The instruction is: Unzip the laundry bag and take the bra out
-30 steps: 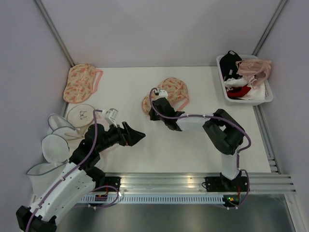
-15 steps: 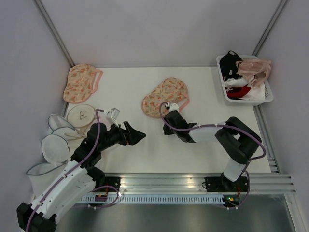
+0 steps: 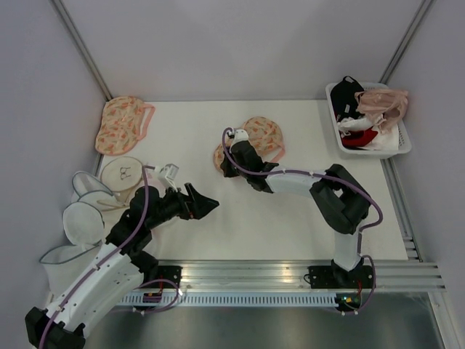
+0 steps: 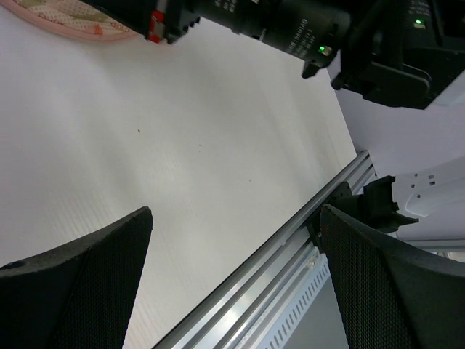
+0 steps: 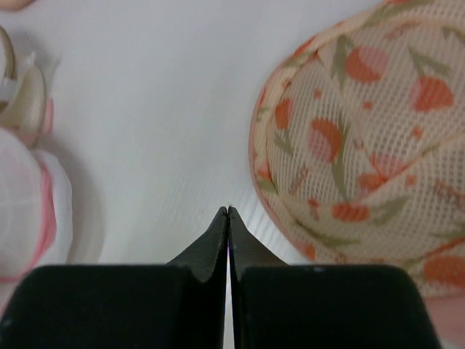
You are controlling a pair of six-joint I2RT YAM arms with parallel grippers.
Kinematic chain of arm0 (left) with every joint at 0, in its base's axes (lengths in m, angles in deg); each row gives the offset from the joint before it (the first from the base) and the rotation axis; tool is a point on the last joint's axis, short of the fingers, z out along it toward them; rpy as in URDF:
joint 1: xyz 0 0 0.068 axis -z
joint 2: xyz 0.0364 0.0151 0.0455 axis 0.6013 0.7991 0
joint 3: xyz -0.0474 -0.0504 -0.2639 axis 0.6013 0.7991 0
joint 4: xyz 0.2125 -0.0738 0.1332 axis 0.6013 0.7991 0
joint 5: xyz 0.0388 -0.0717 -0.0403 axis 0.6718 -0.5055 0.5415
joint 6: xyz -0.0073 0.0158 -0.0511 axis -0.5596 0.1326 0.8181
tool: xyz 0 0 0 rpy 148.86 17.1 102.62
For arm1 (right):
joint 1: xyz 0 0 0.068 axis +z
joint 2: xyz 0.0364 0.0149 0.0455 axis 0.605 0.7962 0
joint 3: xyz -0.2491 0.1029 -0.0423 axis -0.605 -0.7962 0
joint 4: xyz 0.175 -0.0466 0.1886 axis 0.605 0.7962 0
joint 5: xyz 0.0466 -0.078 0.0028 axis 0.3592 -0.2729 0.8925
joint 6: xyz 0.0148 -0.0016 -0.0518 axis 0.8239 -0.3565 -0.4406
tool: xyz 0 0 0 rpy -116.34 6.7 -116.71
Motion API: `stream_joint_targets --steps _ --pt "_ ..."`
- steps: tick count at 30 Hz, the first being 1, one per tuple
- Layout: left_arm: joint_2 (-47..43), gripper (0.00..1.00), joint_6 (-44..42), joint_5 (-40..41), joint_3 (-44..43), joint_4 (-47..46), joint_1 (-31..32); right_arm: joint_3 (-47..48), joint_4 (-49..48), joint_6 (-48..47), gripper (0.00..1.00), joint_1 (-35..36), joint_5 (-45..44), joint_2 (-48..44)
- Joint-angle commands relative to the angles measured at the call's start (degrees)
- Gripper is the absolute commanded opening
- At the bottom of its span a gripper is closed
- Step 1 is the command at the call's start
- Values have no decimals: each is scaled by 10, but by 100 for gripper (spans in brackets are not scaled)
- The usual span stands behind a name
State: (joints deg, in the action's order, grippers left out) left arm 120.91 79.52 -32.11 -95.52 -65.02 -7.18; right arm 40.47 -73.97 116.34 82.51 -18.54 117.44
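While the laundry bag (image 3: 260, 138) lies domed and, as far as these views tell, zipped shut at the middle of the bench (image 3: 290, 218), the work is at its first step: getting hold of the zip. The right claw (image 3: 226, 167) is pressed tight together with nothing between its fingers. Its tips sit low over bare bench just beside the bag's left near edge. In the right wrist view the pink trim (image 5: 253, 145) curves past just right of the tips, apart from them. The left claw (image 3: 208, 204) hangs gaping wide and empty over the near left part of the bench, well apart from the bag. No bra shows; I judge that it lies inside the pouch, hidden by the floral mesh. No zip pull shows in any view either. Next, the right claw needs to part its fingers, find the pull along the trim and pinch it. The left probably has to come across and pin the fabric, or the soft pouch will slide with the tug
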Motion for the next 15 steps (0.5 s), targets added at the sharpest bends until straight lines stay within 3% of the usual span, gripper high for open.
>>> stream_joint_targets --steps 1,6,10,15 --pt "-25 100 21 9 -3 -7 4 73 -25 24 0 -11 -49 49" --pt "-50 100 23 14 -4 15 4 179 61 60 0 -15 -187 139" --pt "-64 100 23 16 -7 31 4 276 177 73 0 -20 -200 209" --pt "-68 100 19 24 -10 37 4 167 133 54 0 -19 -113 168"
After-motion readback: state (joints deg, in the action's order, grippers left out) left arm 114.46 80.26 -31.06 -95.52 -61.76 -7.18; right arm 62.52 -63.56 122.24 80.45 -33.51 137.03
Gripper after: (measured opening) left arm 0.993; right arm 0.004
